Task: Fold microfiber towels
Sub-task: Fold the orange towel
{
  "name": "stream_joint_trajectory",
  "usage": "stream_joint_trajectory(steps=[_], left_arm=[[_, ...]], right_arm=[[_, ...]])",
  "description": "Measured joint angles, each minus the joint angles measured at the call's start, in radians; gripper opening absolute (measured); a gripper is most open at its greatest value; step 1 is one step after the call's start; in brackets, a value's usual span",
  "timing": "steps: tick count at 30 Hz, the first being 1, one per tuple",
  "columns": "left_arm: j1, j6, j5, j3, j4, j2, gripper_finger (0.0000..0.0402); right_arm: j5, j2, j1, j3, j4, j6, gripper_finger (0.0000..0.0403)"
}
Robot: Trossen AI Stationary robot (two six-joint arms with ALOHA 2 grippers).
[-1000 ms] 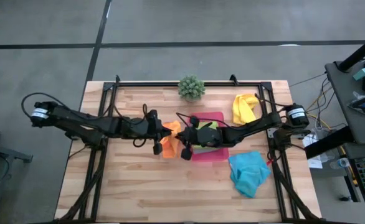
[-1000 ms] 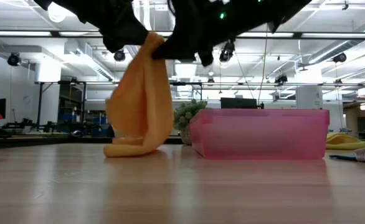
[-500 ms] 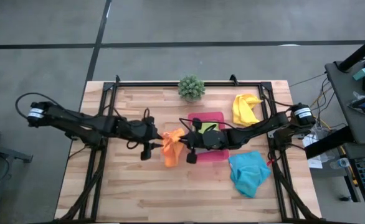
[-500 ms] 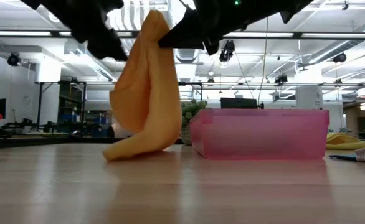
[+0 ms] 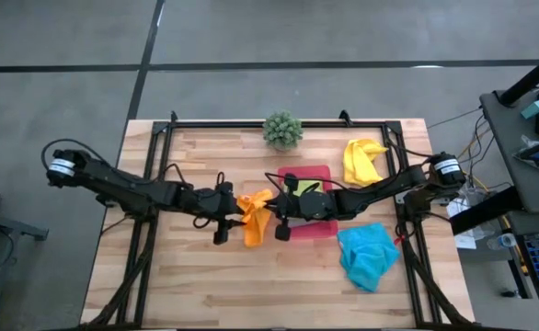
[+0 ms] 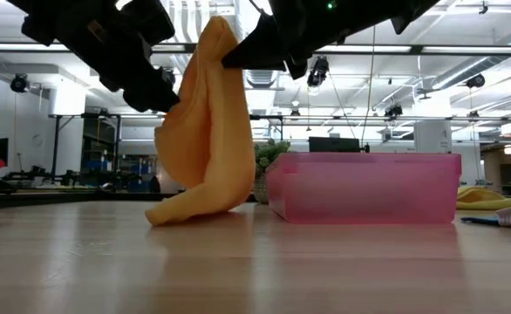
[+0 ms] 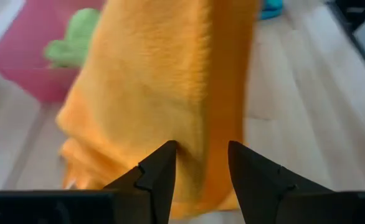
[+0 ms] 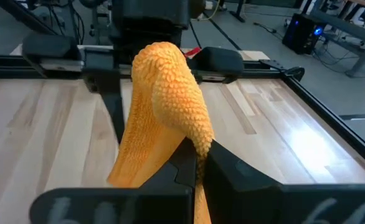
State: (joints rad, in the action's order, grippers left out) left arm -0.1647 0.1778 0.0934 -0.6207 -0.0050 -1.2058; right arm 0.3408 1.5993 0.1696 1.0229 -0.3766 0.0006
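Note:
The orange towel (image 5: 254,219) hangs in a long drape (image 6: 205,139) from my right gripper (image 8: 198,155), which is shut on its top. Its lower end (image 6: 173,211) lies bunched on the table. My left gripper (image 7: 201,155) is open at the towel's left side (image 6: 168,92), about halfway up the drape. Orange cloth (image 7: 151,87) fills the view just beyond its fingertips. A lime green towel (image 5: 308,187) lies in the pink tray (image 5: 323,175). My right gripper pinches the topmost fold of the orange towel (image 8: 194,138) between its two fingers, coming nearly level from the table's right. The cloth humps over the fingertips and hangs slack below, with its lower end on the table. Whether my left gripper touches the towel, I cannot tell.
A yellow towel (image 5: 361,161) lies at the far right and a turquoise one (image 5: 366,256) at the near right. A small potted plant (image 5: 282,129) stands at the far edge. The pink tray (image 6: 369,187) sits just right of the hanging towel.
My left gripper has let go of the towel's top and opened. It drew back toward the table's left, then sank and came against the towel's side. The towel now hangs from my right gripper alone, its lower end still on the table.

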Motion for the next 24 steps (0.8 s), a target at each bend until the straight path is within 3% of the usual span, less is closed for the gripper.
stream_joint_trajectory(steps=[6, 10, 15, 24], left_arm=[[0.001, -0.003, 0.143, 0.0, 0.017, -0.065, 0.0132], [-0.001, -0.054, 0.147, -0.002, 0.048, -0.105, 0.0102], [-0.002, -0.1, 0.147, -0.01, 0.049, -0.105, 0.0011], [-0.039, -0.242, 0.125, -0.011, 0.039, -0.02, 0.0]], right_arm=[[0.0, 0.003, 0.0, 0.0, 0.001, 0.0, 0.0009], [0.0, 0.003, 0.0, 0.0, 0.0, -0.002, 0.0009], [0.0, 0.004, 0.0, 0.0, 0.004, -0.013, 0.0009], [-0.103, 0.005, 0.0, -0.033, 0.01, 0.002, 0.0035]])
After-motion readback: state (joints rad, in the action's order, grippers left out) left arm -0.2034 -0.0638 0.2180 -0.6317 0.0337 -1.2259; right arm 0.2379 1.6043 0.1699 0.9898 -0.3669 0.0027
